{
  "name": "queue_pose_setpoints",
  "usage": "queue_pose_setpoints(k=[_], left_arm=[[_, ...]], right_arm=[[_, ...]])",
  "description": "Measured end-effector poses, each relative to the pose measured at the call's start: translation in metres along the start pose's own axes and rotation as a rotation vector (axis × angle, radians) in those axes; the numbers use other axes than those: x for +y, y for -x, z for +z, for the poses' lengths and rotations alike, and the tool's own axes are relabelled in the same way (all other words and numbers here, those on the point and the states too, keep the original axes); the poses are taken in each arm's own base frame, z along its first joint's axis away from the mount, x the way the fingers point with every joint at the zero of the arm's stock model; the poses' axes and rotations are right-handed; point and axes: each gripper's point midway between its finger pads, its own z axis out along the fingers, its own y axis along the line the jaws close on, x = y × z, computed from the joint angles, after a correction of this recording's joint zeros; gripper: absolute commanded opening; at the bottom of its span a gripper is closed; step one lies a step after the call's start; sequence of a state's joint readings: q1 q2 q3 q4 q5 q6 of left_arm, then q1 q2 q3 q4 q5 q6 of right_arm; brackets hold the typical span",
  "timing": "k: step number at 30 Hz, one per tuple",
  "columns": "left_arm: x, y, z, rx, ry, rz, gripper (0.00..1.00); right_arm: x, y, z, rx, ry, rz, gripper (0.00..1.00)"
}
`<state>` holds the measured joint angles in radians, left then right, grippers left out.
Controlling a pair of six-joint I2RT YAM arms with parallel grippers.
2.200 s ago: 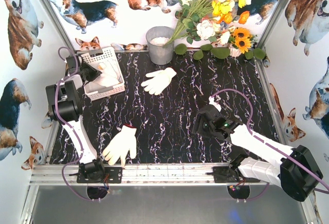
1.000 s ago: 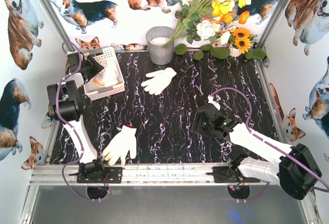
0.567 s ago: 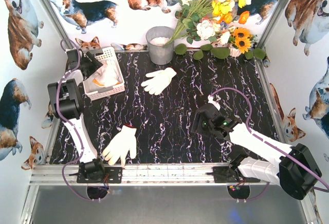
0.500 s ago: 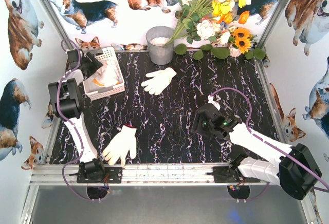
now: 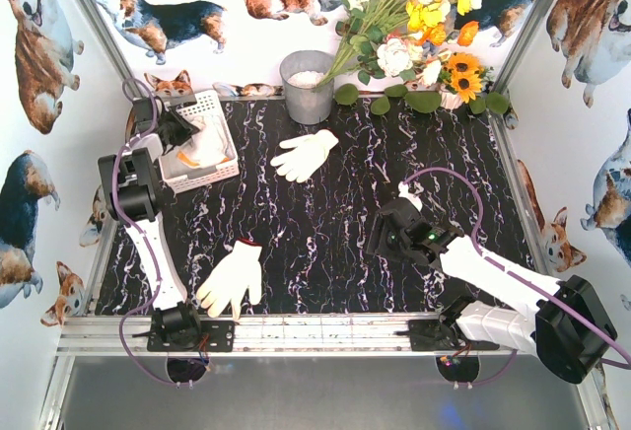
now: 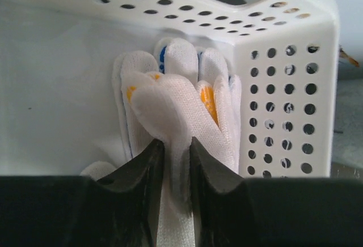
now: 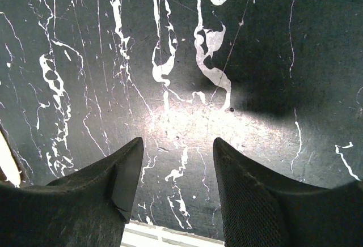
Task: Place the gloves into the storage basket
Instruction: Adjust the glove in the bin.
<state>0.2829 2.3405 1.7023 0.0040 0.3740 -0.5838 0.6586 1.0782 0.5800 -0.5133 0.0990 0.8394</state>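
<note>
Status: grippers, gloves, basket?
Left gripper shut on white glove inside storage basket. Right gripper open, empty. Near glove and far glove lie on table, unobstructed.

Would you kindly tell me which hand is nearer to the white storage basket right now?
The left. The left hand reaches into the storage basket, pinching a white glove; the right hand hovers open over the table, well off to the right.

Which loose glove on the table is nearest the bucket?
The far glove, just in front of the grey bucket; the near glove lies by the left arm's base.
</note>
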Motion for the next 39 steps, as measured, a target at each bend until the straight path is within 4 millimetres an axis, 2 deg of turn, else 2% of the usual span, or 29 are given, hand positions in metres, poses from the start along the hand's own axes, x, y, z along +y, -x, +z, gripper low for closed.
queue_pose_setpoints(k=[7,17,21,28,29,31,34,37,39], left_arm=[[-0.017,0.004,0.000,-0.007,-0.092,0.041,0.05],[-0.043,0.004,-0.005,-0.008,-0.254,0.102,0.04],[-0.042,0.004,-0.005,-0.006,-0.248,0.108,0.07],[-0.027,0.005,-0.001,-0.018,-0.166,0.097,0.09],[-0.025,0.005,-0.001,-0.020,-0.156,0.097,0.10],[-0.022,0.007,0.000,-0.029,-0.133,0.098,0.25],[-0.015,0.011,0.002,-0.048,-0.090,0.101,0.30],[-0.009,0.014,0.003,-0.070,-0.055,0.096,0.53],[-0.006,0.015,0.002,-0.086,-0.038,0.089,0.58]], right_arm=[[0.000,0.000,0.001,0.003,-0.002,0.000,0.54],[0.000,-0.002,0.003,0.016,-0.009,-0.001,0.54],[0.004,-0.001,0.002,0.020,0.000,-0.001,0.54],[0.005,0.000,0.002,0.021,0.003,-0.001,0.54],[0.004,0.000,0.002,0.021,0.002,-0.001,0.54],[0.004,0.000,0.002,0.021,0.002,-0.001,0.54],[0.004,-0.001,0.002,0.022,0.001,-0.001,0.54],[0.004,-0.001,0.002,0.023,-0.001,-0.001,0.54],[0.003,-0.001,0.002,0.023,-0.002,-0.002,0.54]])
